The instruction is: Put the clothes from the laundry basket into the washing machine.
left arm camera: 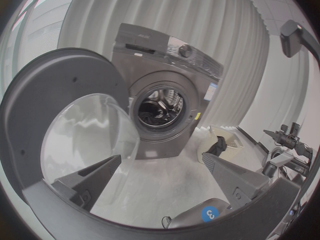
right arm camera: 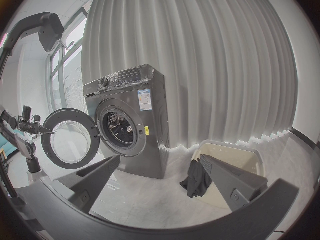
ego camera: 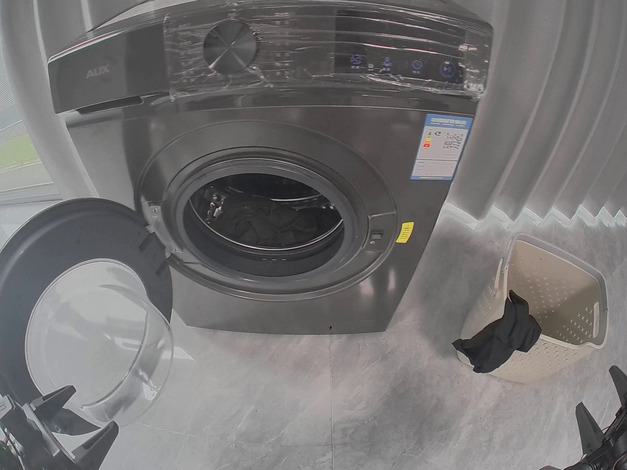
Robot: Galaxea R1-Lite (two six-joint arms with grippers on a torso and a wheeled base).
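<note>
Item under inspection: one black garment point(ego camera: 499, 337), draped over the near rim of the laundry basket point(ego camera: 555, 295) at the lower right of the head view. Part of it lies inside the basket and the rest hangs down the outer wall, ending close to the floor point(ego camera: 294, 393). Its long axis runs diagonally, from upper right inside the basket down to lower left outside.

The right gripper point(ego camera: 604, 406) sits in the bottom right corner of the head view, fingers spread wide and holding nothing. The garment lies up and to the left of it, near but apart. The right wrist view puts the cloth ahead of the open fingers, beyond their tips. The left gripper point(ego camera: 75, 419) is in the bottom left corner, also wide open and empty, just in front of the open door point(ego camera: 72, 230) and well apart from the basket. In my judgement the right arm is the nearer one and should take the garment.

The washing machine point(ego camera: 281, 132) fills the upper centre. Its door is swung fully to the left, and dark clothes point(ego camera: 268, 223) already lie in the drum. The mouth is unobstructed.

The floor is smooth pale tile, and a pleated curtain point(ego camera: 555, 99) hangs behind the machine. Open floor lies between basket and machine. The basket's perforated wall looks light and may shift if the cloth drags on the rim.
</note>
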